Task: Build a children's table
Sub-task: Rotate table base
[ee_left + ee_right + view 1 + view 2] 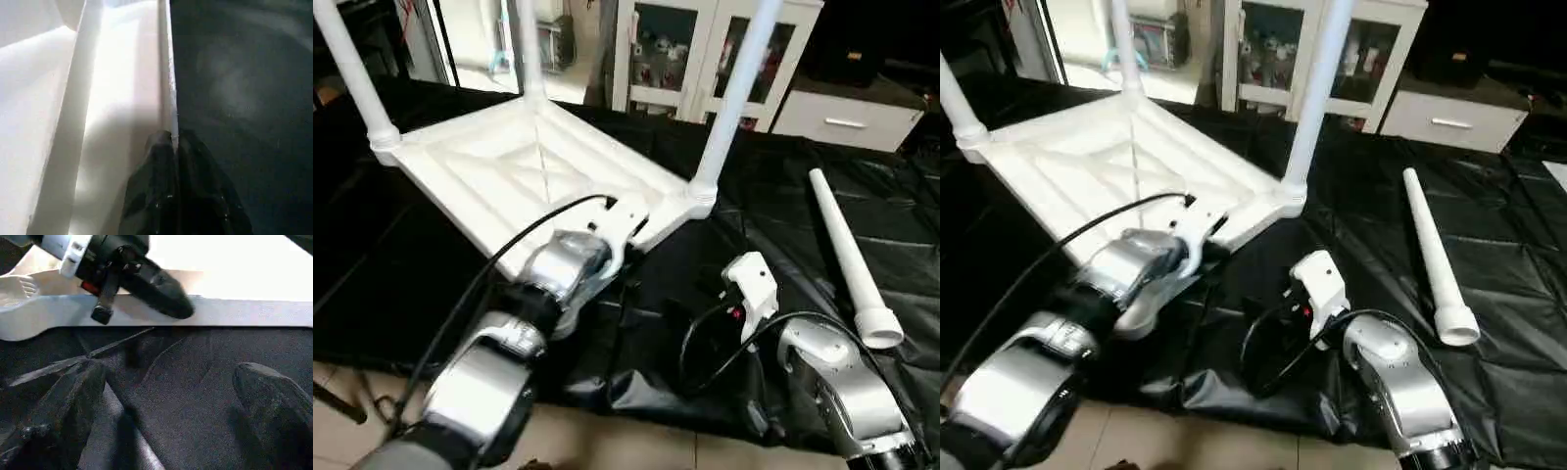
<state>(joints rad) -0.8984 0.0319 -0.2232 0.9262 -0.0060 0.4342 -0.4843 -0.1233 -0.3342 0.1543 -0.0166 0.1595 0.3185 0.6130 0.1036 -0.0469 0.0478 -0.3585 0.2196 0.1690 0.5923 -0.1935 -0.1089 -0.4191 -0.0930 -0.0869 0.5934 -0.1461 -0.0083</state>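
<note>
The children's table top (509, 166) lies upside down on the black sheet, its ribbed underside facing up. Three white legs stand in its corner sockets: one at the left (352, 78), one at the back (530, 49), one at the right (734, 88). My left gripper (174, 142) is shut on the thin near rim (168, 73) of the top, close to the right socket (700, 201). A loose leg (847, 255) lies on the sheet at the right, wide end toward me. My right gripper (171, 391) hovers open over bare sheet just in front of that rim.
The black sheet (783, 196) covers the work area and ends at tiled floor (607, 441) near me. White glass-door cabinets (675, 49) and a white drawer unit (847, 117) stand behind. Black cables (705, 343) loop off both wrists.
</note>
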